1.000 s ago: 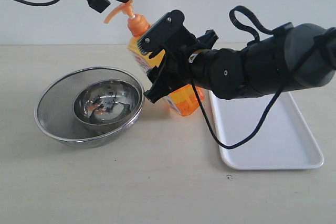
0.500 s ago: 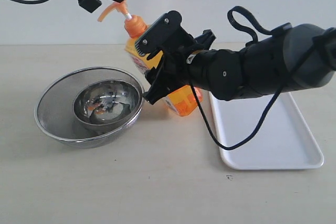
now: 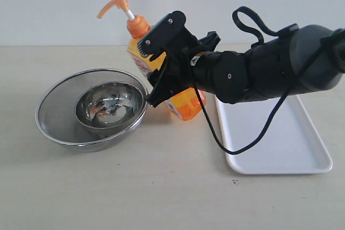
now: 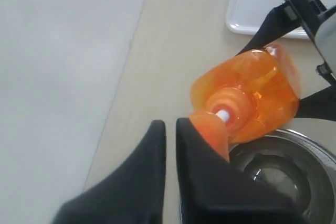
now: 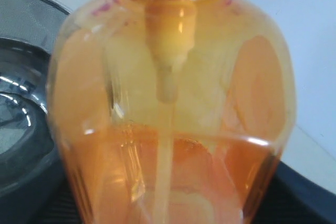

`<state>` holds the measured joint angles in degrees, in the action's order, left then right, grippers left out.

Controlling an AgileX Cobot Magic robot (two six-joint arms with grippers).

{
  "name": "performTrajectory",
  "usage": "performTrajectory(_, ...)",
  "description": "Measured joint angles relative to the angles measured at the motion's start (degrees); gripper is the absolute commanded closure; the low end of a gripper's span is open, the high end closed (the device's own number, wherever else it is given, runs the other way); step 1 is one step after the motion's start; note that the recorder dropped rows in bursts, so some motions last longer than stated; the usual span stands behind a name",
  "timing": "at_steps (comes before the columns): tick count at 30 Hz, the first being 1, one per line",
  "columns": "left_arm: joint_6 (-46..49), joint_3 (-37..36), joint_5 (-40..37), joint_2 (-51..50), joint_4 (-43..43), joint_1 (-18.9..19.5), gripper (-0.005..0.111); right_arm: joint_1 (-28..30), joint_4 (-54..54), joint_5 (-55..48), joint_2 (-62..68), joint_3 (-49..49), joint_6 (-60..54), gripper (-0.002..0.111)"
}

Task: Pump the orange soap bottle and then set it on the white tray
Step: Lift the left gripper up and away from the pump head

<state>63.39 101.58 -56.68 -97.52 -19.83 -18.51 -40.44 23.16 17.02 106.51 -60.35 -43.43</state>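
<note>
Orange soap bottle (image 3: 187,104) half behind right gripper (image 3: 150,72)

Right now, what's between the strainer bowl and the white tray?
The orange soap bottle, tilted and clamped in the right gripper, is between the mesh strainer and the white tray. The exterior view shows it.

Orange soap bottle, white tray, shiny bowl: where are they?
orange soap bottle (image 3: 138,27): exterior view, on its orange neck under the pump.
white tray (image 3: 280,149): exterior view, on its bare floor.
steel bowl (image 3: 126,103): exterior view, on its inner wall.
</note>
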Motion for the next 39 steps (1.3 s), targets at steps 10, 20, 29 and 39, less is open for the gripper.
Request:
performTrajectory(10,-1.4,0.0,-0.09,3.63,2.33,1.79,0.102,0.0,0.0,0.0,0.0,0.0,0.0,0.108)
performTrajectory(20,-3.6,0.0,-0.09,8.64,4.16,3.23,0.102,0.0,0.0,0.0,0.0,0.0,0.0,0.108)
performTrajectory(29,-7.32,0.0,-0.23,12.52,9.12,3.46,0.102,0.0,0.0,0.0,0.0,0.0,0.0,0.108)
performTrajectory(39,-9.17,0.0,-1.28,15.16,9.59,3.46,0.102,0.0,0.0,0.0,0.0,0.0,0.0,0.108)
